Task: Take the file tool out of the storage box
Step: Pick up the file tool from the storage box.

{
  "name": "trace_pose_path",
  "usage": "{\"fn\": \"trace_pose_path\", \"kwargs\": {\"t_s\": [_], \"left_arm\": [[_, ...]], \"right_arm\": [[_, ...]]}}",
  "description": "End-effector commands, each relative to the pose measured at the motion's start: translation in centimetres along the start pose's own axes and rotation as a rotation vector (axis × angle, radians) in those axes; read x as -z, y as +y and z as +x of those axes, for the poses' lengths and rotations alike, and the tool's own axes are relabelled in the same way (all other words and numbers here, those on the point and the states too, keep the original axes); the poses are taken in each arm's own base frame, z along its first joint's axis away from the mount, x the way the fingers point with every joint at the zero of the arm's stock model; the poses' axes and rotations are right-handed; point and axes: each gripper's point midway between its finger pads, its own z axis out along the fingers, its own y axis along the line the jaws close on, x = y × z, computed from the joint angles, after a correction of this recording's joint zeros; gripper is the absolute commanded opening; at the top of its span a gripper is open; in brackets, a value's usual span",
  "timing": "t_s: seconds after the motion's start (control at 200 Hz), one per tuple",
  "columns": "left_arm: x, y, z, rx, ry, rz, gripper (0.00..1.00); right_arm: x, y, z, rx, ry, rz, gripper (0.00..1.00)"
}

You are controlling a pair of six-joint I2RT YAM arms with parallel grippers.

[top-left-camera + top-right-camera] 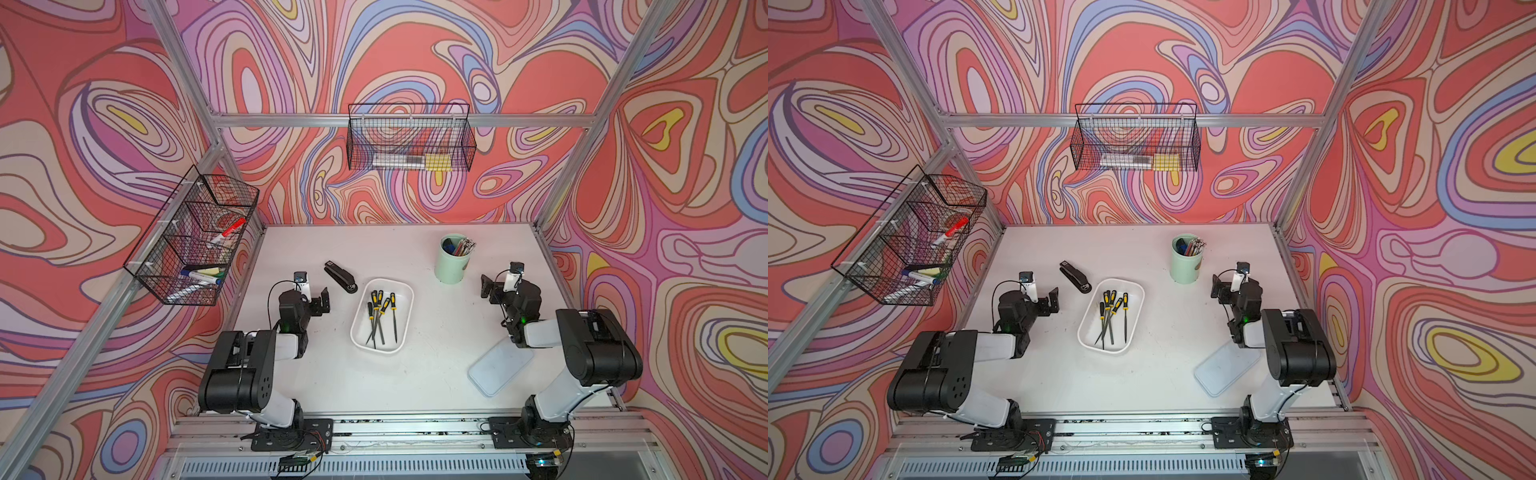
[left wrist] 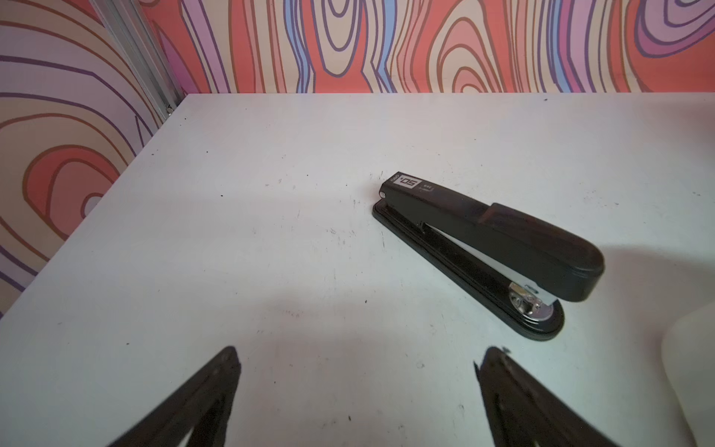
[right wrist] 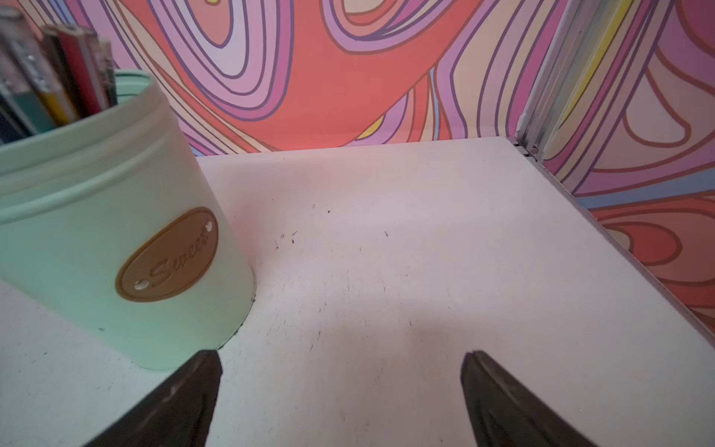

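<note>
The left gripper (image 1: 324,300), jaws spread wide and empty, hovers just left of the box (image 1: 360,326). The right gripper (image 1: 485,286), likewise spread and empty, hangs well to the box's right. The files (image 1: 376,307), the task's things, lie inside the box as a crossed bundle of yellow-and-black-handled tools, with one file (image 1: 392,300) lying apart toward the box's right wall. Likely faults, as judged:

- Jaws closing on the bundle may pinch two files, or drag a neighbour up by its crossed shaft.
- A jaw descending close to the rim may strike it and shove or tip the light box.
- A thin shaft lying flat on the box floor may slip from the grip.
- A file held at its handle may swing and catch the wall.

The separate file looks the safer pick. A stapler (image 1: 340,277) sits just beyond the box's far left corner. A green cup (image 1: 453,262) stands beyond its far right corner, and a pale lid (image 1: 498,370) lies off its near right. The table (image 1: 415,386) is white, matte and scuffed. Swirl-printed walls (image 1: 415,62) enclose the cell. Wire baskets (image 1: 195,241) hang from the frame (image 1: 332,120), above and beyond the box.
</note>
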Motion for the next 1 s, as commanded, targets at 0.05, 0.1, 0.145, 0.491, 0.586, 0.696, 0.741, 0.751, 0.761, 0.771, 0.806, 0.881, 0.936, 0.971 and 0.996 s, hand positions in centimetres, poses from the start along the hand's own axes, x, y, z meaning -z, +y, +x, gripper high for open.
{"fn": "trace_pose_path", "kwargs": {"t_s": [0.05,0.1,0.145,0.491,0.586,0.696,0.741,0.751,0.761,0.771,0.806,0.881,0.936,0.971,0.996], "left_arm": [[0.0,-0.1,-0.2,-0.011,-0.008,0.007,0.99],[-0.1,-0.1,-0.2,-0.011,-0.008,0.007,0.99],[-0.1,-0.1,-0.2,-0.011,-0.008,0.007,0.99],[0.0,-0.1,-0.3,-0.011,-0.009,0.007,0.99],[-0.1,-0.1,-0.2,-0.011,-0.008,0.007,0.99],[0.0,-0.2,-0.2,-0.011,-0.009,0.009,0.99],[0.0,-0.2,-0.2,-0.015,-0.009,0.01,0.99],[0.0,-0.2,-0.3,-0.015,-0.011,0.01,0.99],[0.0,-0.2,-0.3,-0.015,-0.012,0.011,0.99],[0.0,-0.2,-0.3,-0.015,-0.013,0.013,0.99],[0.2,-0.3,-0.5,-0.017,-0.017,0.016,0.99],[0.8,-0.4,-1.4,-0.033,-0.03,-0.004,0.99],[1.5,-0.4,-2.1,-0.053,-0.027,-0.031,0.99],[1.9,-0.6,-2.7,-0.069,-0.022,-0.042,0.99],[2.2,-0.8,-3.2,-0.081,-0.017,-0.05,0.99]], "right_arm": [[-0.3,0.1,0.0,0.008,0.003,0.003,0.98],[-0.3,0.1,0.0,0.007,0.004,0.004,0.98],[-0.3,0.1,0.0,0.008,0.003,0.003,0.98],[-0.3,0.1,0.1,0.007,0.006,0.002,0.98],[-0.3,0.1,0.0,0.008,0.003,0.003,0.98],[-0.3,0.1,0.0,0.008,0.002,0.004,0.98],[-0.3,-0.2,-0.2,0.006,-0.003,0.021,0.98],[-0.2,-0.3,-0.1,0.004,-0.003,0.024,0.98],[-0.2,-0.3,-0.1,0.003,-0.003,0.027,0.98],[-0.2,-0.4,-0.2,0.0,-0.005,0.03,0.98],[0.1,-0.4,-0.6,0.001,-0.019,0.034,0.98],[0.8,-0.6,-1.7,-0.001,-0.027,0.046,0.98],[1.1,-0.8,-2.7,-0.006,-0.027,0.061,0.98],[1.3,-0.8,-3.2,-0.006,-0.023,0.064,0.98],[1.4,-0.8,-3.4,-0.005,-0.018,0.066,0.98]]}}
